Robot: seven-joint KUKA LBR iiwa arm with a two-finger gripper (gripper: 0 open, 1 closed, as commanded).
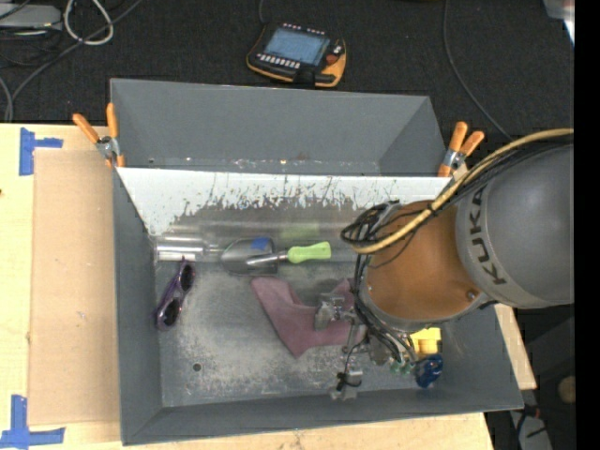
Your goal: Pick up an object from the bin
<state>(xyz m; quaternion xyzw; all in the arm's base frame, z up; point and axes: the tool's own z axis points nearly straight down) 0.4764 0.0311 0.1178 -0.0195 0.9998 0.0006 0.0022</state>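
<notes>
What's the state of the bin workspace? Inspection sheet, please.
Surface: grey metal bin, floor scuffed and speckled.
Job's things: mauve cloth mid-bin, nearest the pincer.
Clutter: purple sunglasses left; silver tube and green-handled scoop at the back; yellow piece and blue round piece front right.
Grippers: pincer low near the front wall, right of the cloth; open or shut unclear.
Cables: cable bundle on the arm's wrist; loose cables on the floor beyond.
Surroundings: handheld pendant behind the bin.

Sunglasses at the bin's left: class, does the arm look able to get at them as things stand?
Probably yes. The sunglasses lie uncovered on the bin floor near the left wall; between them and the arm lies only a cloth.
</notes>
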